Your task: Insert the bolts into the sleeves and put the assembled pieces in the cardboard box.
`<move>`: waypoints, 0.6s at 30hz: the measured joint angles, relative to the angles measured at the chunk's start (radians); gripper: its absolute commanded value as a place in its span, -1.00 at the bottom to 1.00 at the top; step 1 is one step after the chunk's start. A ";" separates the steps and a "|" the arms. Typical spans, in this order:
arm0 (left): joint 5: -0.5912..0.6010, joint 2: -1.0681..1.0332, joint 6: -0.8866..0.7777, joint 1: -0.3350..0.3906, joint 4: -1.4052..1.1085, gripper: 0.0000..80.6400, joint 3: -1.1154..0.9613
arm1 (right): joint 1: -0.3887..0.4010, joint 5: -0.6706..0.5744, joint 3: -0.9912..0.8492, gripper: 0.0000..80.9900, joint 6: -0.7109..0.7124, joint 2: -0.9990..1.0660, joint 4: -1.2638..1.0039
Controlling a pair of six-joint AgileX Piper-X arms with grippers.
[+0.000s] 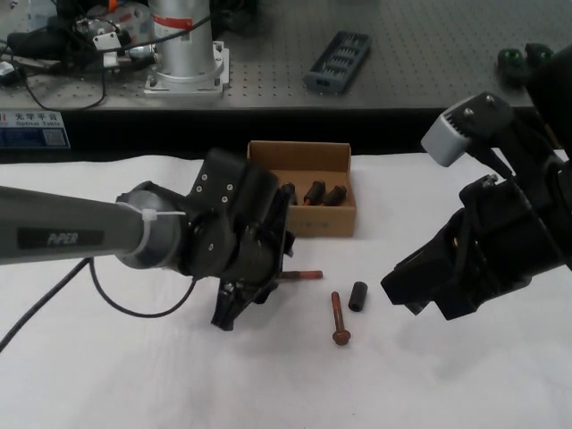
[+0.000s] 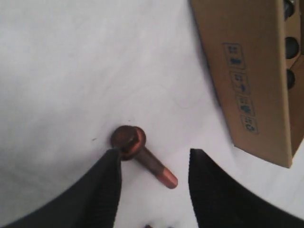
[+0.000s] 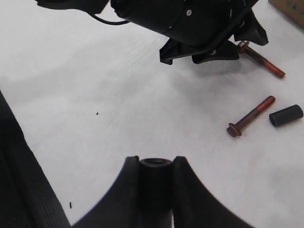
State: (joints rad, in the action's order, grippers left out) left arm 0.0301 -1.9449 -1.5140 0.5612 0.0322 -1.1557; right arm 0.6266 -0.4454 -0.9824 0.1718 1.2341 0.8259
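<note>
A copper bolt [image 2: 142, 154] lies on the white cloth, its head by one finger of my open left gripper [image 2: 154, 164], which hovers just over it. In the high view that bolt [image 1: 307, 274] sticks out from under the left gripper [image 1: 259, 295]. A second bolt [image 1: 339, 317] and a loose black sleeve [image 1: 358, 296] lie side by side to its right. My right gripper [image 3: 155, 166] is shut on another black sleeve [image 3: 155, 190], held upright above the cloth at the right [image 1: 413, 293]. The cardboard box [image 1: 308, 222] behind holds several dark pieces.
Behind the cloth runs a perforated metal bench carrying a metal post base [image 1: 183, 63], cables and a grey-blue rack [image 1: 338, 61]. The cable of the left arm [image 1: 107, 299] trails over the cloth. The box [image 2: 251, 80] stands close beside the left gripper.
</note>
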 measured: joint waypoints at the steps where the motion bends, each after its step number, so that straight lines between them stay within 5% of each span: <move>1: -0.007 -0.003 0.000 0.000 -0.013 -0.18 -0.003 | 0.000 0.000 0.000 -0.93 0.000 0.000 0.000; 18: -0.012 -0.072 -0.032 0.000 -0.049 -0.21 -0.052 | -0.002 0.000 0.000 -0.93 0.000 0.000 0.000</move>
State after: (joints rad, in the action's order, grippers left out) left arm 0.0183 -2.0169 -1.5460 0.5612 -0.0172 -1.2078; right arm 0.6247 -0.4449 -0.9824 0.1718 1.2341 0.8259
